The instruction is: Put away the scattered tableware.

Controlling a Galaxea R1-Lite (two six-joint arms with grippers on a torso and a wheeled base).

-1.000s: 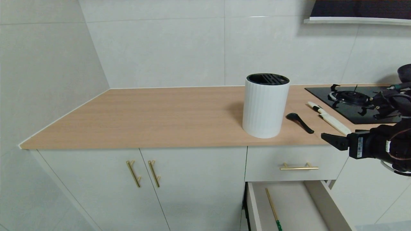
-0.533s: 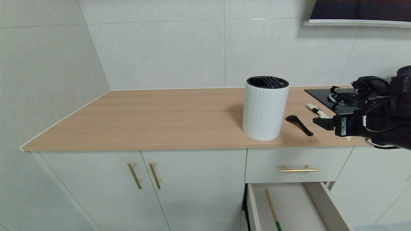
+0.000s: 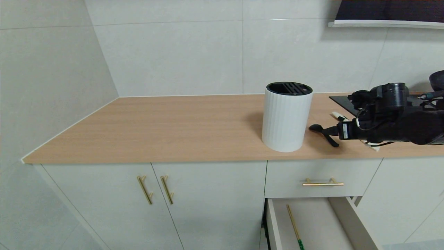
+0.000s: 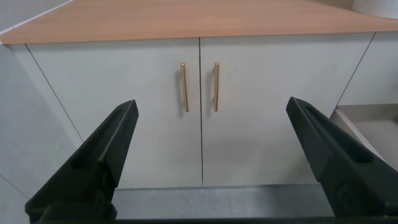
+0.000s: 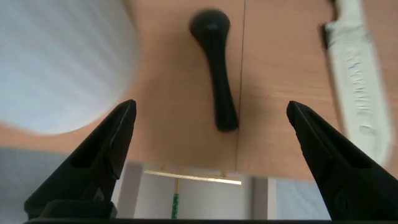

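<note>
Black spoon (image 5: 214, 68) on counter (image 5: 273, 93), dead-centre under wide-spread R gripper (image 5: 211, 111)

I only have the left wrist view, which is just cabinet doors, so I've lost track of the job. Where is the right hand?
Observer: The right hand is open over the countertop, directly above a black spoon.
Operator: Is the spoon gripped?
Observer: No. In the right wrist view it lies flat on the wood between the two spread fingers.
Operator: Anything else close by?
Observer: A white knife lies beside the spoon, on the side away from the white holder.
</note>
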